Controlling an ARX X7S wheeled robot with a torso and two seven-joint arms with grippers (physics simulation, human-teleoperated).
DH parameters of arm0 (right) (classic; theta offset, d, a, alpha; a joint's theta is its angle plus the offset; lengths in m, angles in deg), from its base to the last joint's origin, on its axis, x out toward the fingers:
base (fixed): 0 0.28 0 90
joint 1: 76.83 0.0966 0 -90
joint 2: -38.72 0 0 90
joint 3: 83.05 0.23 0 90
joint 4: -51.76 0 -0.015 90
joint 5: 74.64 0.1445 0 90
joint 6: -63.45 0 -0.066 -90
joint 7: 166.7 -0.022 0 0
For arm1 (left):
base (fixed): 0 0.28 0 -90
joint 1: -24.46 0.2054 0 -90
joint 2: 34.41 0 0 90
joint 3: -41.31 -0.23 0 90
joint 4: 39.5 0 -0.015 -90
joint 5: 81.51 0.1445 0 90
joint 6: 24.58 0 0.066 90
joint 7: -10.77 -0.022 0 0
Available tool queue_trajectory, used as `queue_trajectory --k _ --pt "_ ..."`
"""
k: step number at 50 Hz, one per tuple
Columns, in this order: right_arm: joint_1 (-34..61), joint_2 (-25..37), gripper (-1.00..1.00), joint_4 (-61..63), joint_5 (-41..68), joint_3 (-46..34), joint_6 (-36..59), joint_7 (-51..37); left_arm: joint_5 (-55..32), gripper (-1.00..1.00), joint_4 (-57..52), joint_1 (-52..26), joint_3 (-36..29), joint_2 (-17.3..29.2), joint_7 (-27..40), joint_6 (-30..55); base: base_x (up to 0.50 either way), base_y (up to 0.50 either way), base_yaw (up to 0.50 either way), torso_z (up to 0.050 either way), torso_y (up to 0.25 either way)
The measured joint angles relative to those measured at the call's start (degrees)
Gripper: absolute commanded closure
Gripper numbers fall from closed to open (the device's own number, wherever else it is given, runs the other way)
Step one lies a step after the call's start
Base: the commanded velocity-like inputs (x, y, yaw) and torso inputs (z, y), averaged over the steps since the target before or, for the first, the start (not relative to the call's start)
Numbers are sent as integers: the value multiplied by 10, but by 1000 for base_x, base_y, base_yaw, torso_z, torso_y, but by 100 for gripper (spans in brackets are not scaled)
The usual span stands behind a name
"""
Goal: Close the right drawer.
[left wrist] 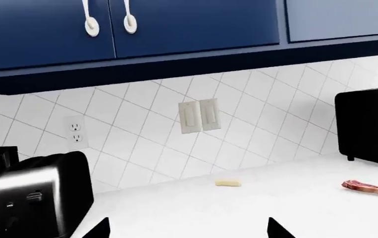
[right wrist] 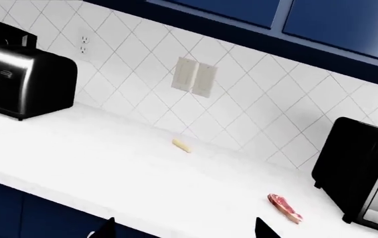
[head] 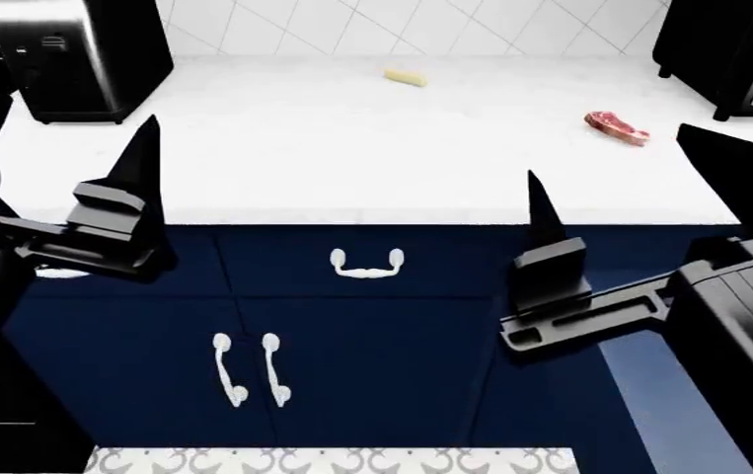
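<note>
Our left gripper [head: 139,188] hangs above the counter's front edge with its dark fingers spread apart and nothing between them, and our right gripper [head: 640,188] is likewise held wide, empty, out in front of the cabinet face. Between the two, just under the white countertop [head: 349,148], we see the middle drawer [head: 363,281], its navy front carrying a horizontal white bar handle [head: 367,264]; from the head view the front looks flush with the neighbouring panels, though we cannot tell this for certain. Neither gripper touches it. Below sit two cabinet doors [head: 349,385] with upright white handles. On the counter, a toaster [head: 80,54] stands at the back left, a toaster oven [head: 731,49] at the back right, with a pale yellow stick [head: 406,76] and a piece of raw steak [head: 616,126] lying well apart.
</note>
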Motion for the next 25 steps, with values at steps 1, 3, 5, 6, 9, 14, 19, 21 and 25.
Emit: queue_trajectory --k 1,3,5,6,9,14,19,21,25 --pt "12 5 -100 0 4 -9 -5 -2 -6 -100 1 -2 0 2 4 0 0 0 0 0 0" --pt "34 14 -100 0 10 -26 -14 -6 -16 -100 2 -6 1 7 11 0 0 0 0 0 0" --pt "50 22 -100 1 14 -40 -22 -8 -25 -100 3 -9 1 10 17 -1 0 0 0 0 0" --pt "57 25 -100 1 16 -46 -27 -9 -29 -100 3 -10 1 12 20 -1 0 0 -66 0 0" --pt "74 35 -100 2 19 -62 -39 -11 -37 -100 4 -13 1 17 26 -2 -31 0 -500 0 0" --pt "93 48 -100 4 22 -81 -56 -13 -47 -100 5 -16 1 22 33 -4 -38 1 -500 0 0" --pt "104 57 -100 6 22 -94 -68 -12 -51 -100 6 -17 0 27 36 -6 -41 3 -500 0 0" --pt "107 60 -100 7 23 -99 -72 -12 -53 -100 6 -16 0 28 37 -7 -41 3 -500 0 0" --pt "111 66 -100 8 23 -105 -78 -11 -54 -100 7 -18 -1 31 39 -10 -38 4 -500 0 0"
